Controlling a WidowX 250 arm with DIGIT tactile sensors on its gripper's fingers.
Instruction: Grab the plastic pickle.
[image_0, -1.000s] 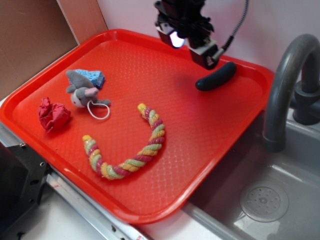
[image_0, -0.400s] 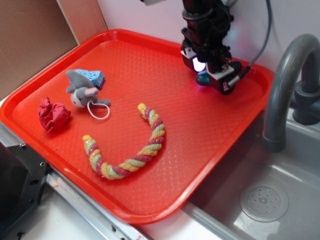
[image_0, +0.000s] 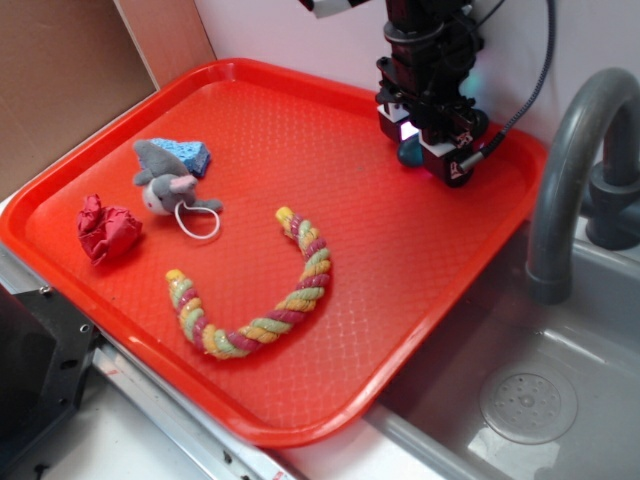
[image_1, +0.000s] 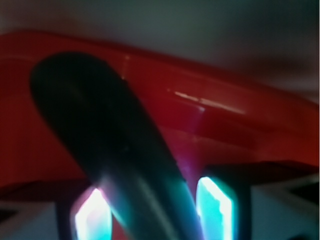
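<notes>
The plastic pickle (image_1: 110, 135), dark and smooth, lies near the back right corner of the red tray (image_0: 420, 270). My gripper (image_0: 427, 152) has come down over it, so the exterior view shows only its lit left end (image_0: 408, 153). In the wrist view the pickle runs down between the two glowing fingers (image_1: 215, 205) of my gripper (image_1: 152, 202). No clear gap shows on either side; the gripper is closing on the pickle. The tray rim rises just beyond it.
On the tray also lie a multicoloured twisted rope (image_0: 270, 300), a grey toy mouse (image_0: 165, 188), a blue sponge (image_0: 188, 155) and a red crumpled piece (image_0: 105, 228). A grey faucet (image_0: 570, 170) and sink (image_0: 530, 400) stand to the right, close to the gripper.
The gripper moved right and down onto the pickle. A second ago the pickle lay in full view beside it; now the gripper covers most of it.
</notes>
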